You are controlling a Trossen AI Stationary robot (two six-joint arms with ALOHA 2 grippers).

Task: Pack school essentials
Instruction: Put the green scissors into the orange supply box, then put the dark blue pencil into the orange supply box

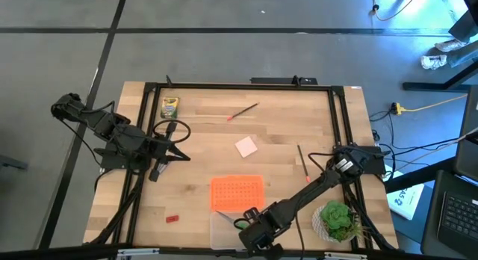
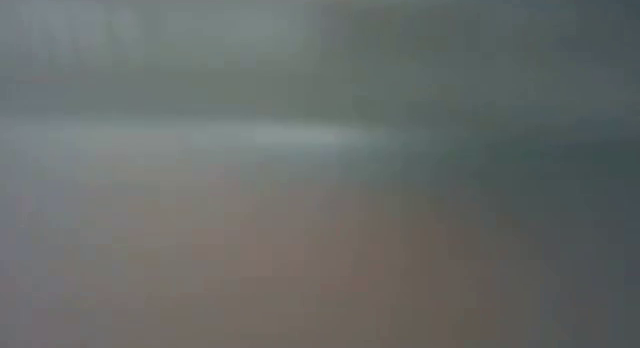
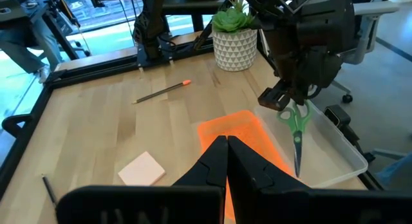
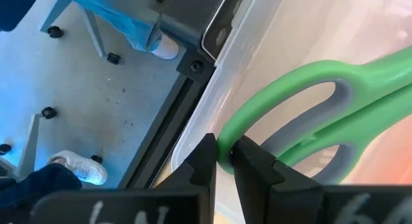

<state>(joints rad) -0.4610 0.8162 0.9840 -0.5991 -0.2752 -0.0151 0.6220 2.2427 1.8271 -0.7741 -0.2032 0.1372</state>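
On the wooden table (image 1: 284, 133), the clear plastic box (image 3: 344, 150) sits at the near edge with its orange perforated lid (image 1: 237, 193) lying beside it. The right gripper (image 4: 222, 161), pinched shut on one handle loop of the green-handled scissors (image 3: 296, 124), dangles them point-down over the box; the left gripper (image 3: 226, 161) waits closed near the table's left side. This looks like the drop-off step: lower slightly, then release the scissors into the box.

Orange lid (image 1: 237, 193) lies beside the clear box (image 3: 335, 143); potted plant (image 1: 335, 221) stands clear of its side; table middle (image 1: 276, 137) seems open.
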